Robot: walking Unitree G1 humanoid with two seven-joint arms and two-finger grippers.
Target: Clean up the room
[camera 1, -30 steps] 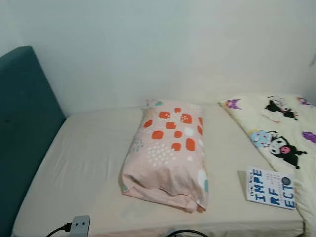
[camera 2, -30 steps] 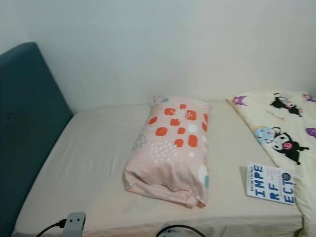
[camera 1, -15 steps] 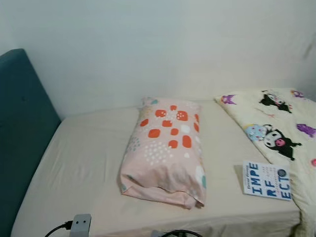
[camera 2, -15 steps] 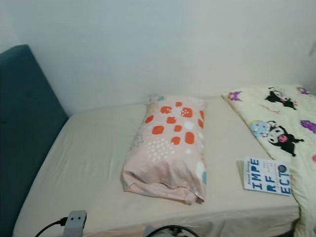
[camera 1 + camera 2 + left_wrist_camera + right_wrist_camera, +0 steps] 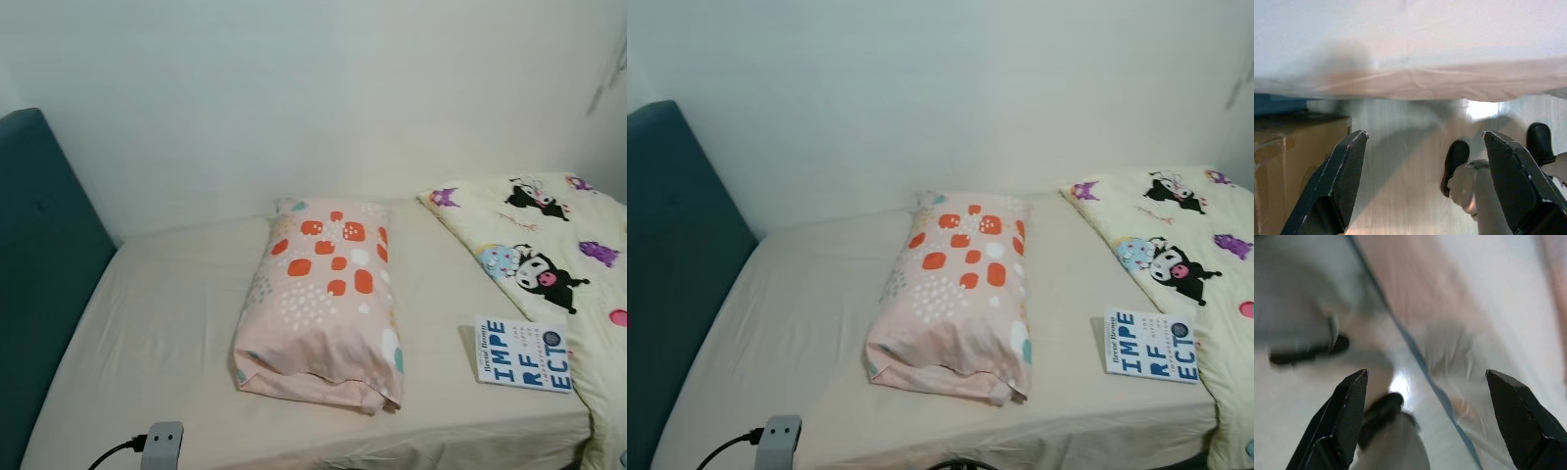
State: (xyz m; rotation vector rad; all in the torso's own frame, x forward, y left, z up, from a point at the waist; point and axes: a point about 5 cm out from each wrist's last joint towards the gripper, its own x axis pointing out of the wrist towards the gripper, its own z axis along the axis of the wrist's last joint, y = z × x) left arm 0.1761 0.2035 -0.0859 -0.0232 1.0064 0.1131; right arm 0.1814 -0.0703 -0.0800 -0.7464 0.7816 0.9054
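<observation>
1. Eye views: pillow (image 5: 318, 299) lies mid-bed (image 5: 167, 323); book (image 5: 522, 353) near the front edge, touching the quilt (image 5: 549, 255) on the right. Headboard (image 5: 44, 294) left.
2. Left wrist: left gripper (image 5: 1425, 181) fingers spread wide, empty, over floor (image 5: 1400, 161) beside a box (image 5: 1283, 161).
3. Right wrist: right gripper (image 5: 1425, 421) fingers apart, empty; blurred.

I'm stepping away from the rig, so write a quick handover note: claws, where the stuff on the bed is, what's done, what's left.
Left claw: open, empty, hanging low by the bed edge.
Right claw: open, empty, also low.
Pillow: lying mid-bed on the sheet.
Book: flat on the sheet, beside the cartoon-print quilt.
My left wrist camera: at the near edge.
Done: nothing visibly tidied.
Left: likely the book and pillow.
</observation>
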